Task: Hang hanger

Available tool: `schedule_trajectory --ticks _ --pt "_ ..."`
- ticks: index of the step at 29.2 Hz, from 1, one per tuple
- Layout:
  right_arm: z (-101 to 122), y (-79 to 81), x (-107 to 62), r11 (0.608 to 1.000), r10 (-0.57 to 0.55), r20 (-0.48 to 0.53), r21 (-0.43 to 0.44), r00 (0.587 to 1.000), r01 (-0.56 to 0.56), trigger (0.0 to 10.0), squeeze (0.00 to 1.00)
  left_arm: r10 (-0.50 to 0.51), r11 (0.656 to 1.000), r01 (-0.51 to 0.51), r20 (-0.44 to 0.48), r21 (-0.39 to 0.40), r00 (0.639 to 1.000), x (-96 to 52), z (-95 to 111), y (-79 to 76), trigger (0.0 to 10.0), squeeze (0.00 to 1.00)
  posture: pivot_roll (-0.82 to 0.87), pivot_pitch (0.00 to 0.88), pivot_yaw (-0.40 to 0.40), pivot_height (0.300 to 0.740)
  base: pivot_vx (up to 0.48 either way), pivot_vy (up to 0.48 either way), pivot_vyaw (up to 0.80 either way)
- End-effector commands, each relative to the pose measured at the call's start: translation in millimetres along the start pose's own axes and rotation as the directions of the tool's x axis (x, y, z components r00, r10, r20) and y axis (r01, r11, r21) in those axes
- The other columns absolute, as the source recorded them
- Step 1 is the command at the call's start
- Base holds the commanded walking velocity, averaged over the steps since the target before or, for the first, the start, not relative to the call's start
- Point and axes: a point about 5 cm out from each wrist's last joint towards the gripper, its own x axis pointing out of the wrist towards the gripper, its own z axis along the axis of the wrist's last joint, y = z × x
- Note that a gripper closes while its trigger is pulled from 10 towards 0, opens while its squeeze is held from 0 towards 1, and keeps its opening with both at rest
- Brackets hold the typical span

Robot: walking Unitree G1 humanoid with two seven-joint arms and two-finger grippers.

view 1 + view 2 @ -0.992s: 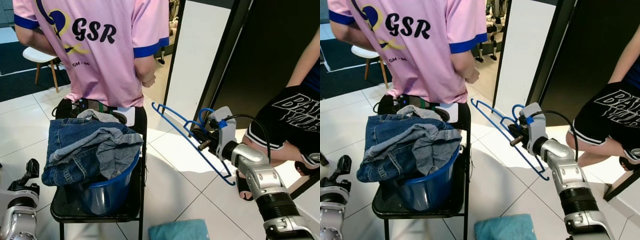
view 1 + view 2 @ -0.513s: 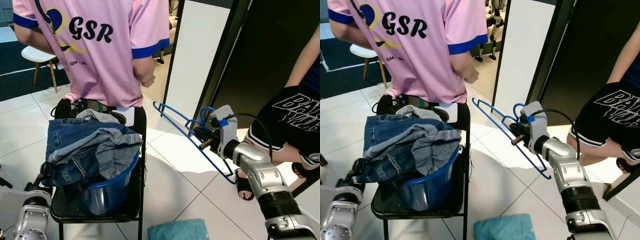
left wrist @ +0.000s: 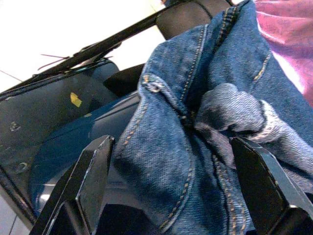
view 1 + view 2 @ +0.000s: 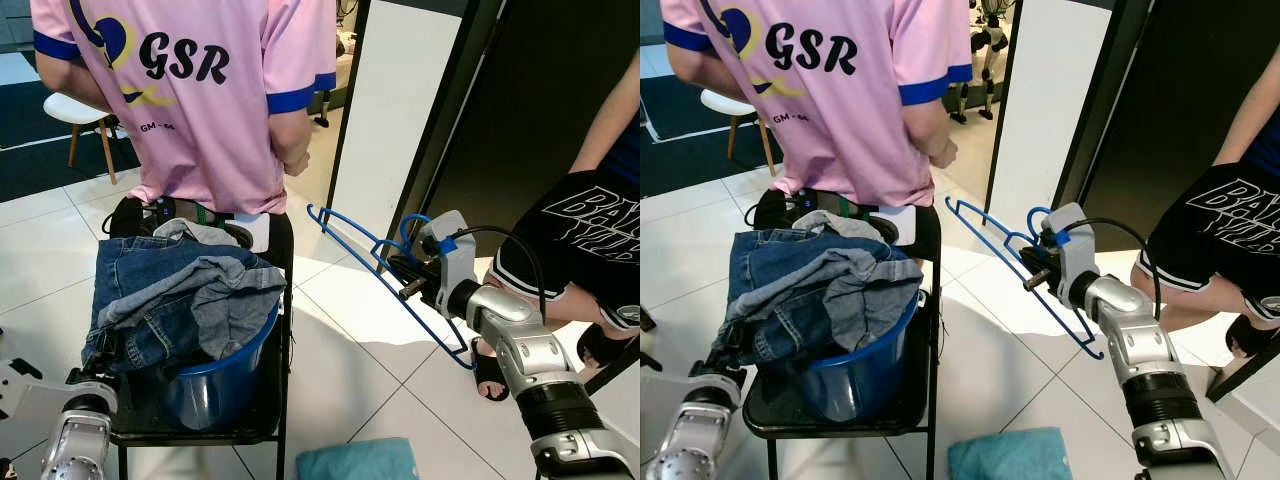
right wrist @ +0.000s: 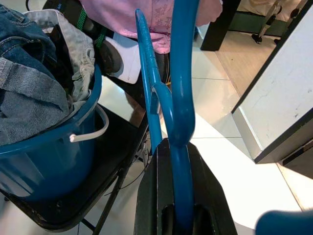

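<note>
Two grippers were at work. Nearest, the left gripper sat low beside the chair, its jaws spread wide on either side of a fold of jeans that spilled over the rim of a blue tub, with nothing yet held between them. A teal cloth lay on the floor just before the chair. Farther out on the right, the right gripper had its jaws closed tight on the blue hanger, clamped low on the wire near the hook, so that the frame slanted in the air between the chair and the doorway, clear of the floor and of the tub. The hanger looked light and stiff, thin coated wire or plastic, probably a little slick, so it might pivot in a pinch; the hold near the neck, where the hook meets the shoulders, seemed the soundest place, leaving the hook free to go over a rail. No rail could be made out. The floor was pale glossy tile with dark grout lines. Behind the chair stood a person in a pink shirt, touching its back, and a second person in black shorts sat to the right by a dark door frame. Farthest off were a white stool and a dark rug.
</note>
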Motion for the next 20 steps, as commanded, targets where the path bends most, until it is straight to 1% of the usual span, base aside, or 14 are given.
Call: schedule_trajectory --ticks 1,2,6,7,9,14,15,19,20 --pt "3 -6.5 -5.1 1.000 -0.022 0.000 -0.006 1.000 0.022 10.0 0.00 0.007 1.000 -0.007 -0.028 -0.024 1.000 0.4 -5 2.8 4.9 0.00 0.09 0.000 -0.092 0.740 0.000 0.000 0.00" --pt "3 -7.1 -5.5 1.000 -0.024 0.001 -0.008 1.000 0.024 10.0 0.00 0.004 1.000 -0.005 -0.027 -0.025 1.000 0.9 -5 2.5 0.3 0.00 0.09 0.000 -0.090 0.740 0.000 0.000 0.00" --pt "4 -7.7 -5.9 1.000 -0.026 0.001 -0.010 1.000 0.026 10.0 0.00 0.002 1.000 -0.002 -0.026 -0.025 1.000 1.4 -5 2.0 0.3 0.00 0.09 0.000 -0.090 0.740 0.000 0.000 0.00" --pt "4 -8.5 -6.3 0.999 -0.030 0.002 -0.012 1.000 0.030 10.0 0.00 -0.004 1.000 0.004 -0.027 -0.025 1.000 1.8 -5 0.5 0.0 0.00 0.08 0.000 -0.088 0.740 0.000 0.000 0.00" --pt "4 -8.5 -6.3 0.999 -0.030 0.002 -0.012 1.000 0.030 10.0 0.00 -0.004 1.000 0.004 -0.027 -0.025 1.000 1.8 -5 0.5 0.0 0.00 0.08 0.000 -0.088 0.740 0.000 0.000 0.00" --pt "4 -9.9 -6.0 0.999 -0.037 -0.002 -0.020 0.999 0.037 10.0 0.00 -0.029 0.999 0.029 -0.030 -0.027 0.999 2.8 -6 -6.8 0.0 0.00 0.09 0.000 -0.091 0.740 0.000 0.000 0.00" --pt "5 -9.7 -5.4 0.999 -0.037 -0.001 -0.021 0.999 0.037 10.0 0.00 -0.045 0.999 0.044 -0.028 -0.024 0.999 2.9 -5 -10.9 0.0 0.00 0.09 0.000 -0.092 0.740 0.000 0.000 0.00" --pt "5 -9.5 -5.1 0.999 -0.036 0.001 -0.021 0.999 0.036 10.0 0.00 -0.056 0.998 0.056 -0.026 -0.022 0.998 2.9 -5 -13.9 0.0 0.00 0.09 0.000 -0.092 0.740 0.000 0.000 0.00" --pt "6 -9.6 -4.2 0.999 -0.037 0.004 -0.021 0.999 0.037 10.0 0.00 -0.093 0.996 0.093 -0.016 -0.009 0.995 3.5 -2 -24.1 0.0 0.00 0.09 0.000 -0.091 0.740 0.000 0.000 0.00"
